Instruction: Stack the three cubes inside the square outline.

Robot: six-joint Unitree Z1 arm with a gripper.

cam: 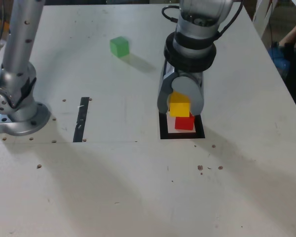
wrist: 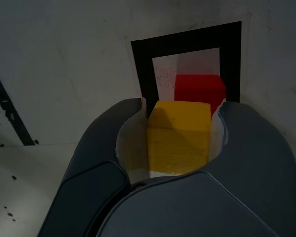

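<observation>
My gripper (cam: 180, 106) is shut on the yellow cube (cam: 179, 106), which hangs just above and slightly to the exterior view's left of the red cube (cam: 184, 122). The red cube sits inside the square outline (cam: 164, 129) on its white centre. In the wrist view the yellow cube (wrist: 178, 137) is clamped between both grey fingers (wrist: 251, 148), with the red cube (wrist: 199, 90) and the square outline (wrist: 141, 61) beyond it. I cannot tell whether the yellow cube touches the red one. The green cube (cam: 119, 46) lies alone on the table, far back towards the exterior view's left.
A short black tape strip (cam: 81, 119) lies on the table at the exterior view's left, near the arm's base (cam: 17, 116). The same tape strip (wrist: 10, 111) shows in the wrist view. A person's sleeve (cam: 286, 54) sits beyond the table's right edge.
</observation>
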